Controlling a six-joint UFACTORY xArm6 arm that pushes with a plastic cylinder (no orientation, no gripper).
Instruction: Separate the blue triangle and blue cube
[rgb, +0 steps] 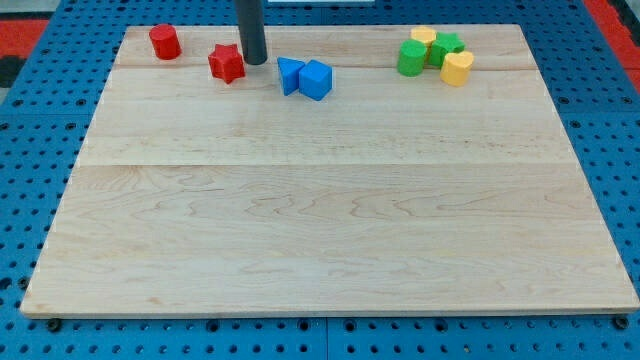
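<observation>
The blue triangle (289, 75) and the blue cube (316, 80) lie side by side and touching near the view's top, left of centre, on the wooden board (320, 200). The triangle is on the left, the cube on the right. My tip (254, 62) is a dark rod coming down from the view's top. It stands just left of the blue triangle, with a small gap, and just right of a red star (227, 63).
A red cylinder (165, 42) stands at the top left. At the top right is a cluster: a green cylinder (411, 58), a green star-like block (445, 47), a yellow block (424, 38) and a yellow heart-shaped block. Blue pegboard surrounds the board.
</observation>
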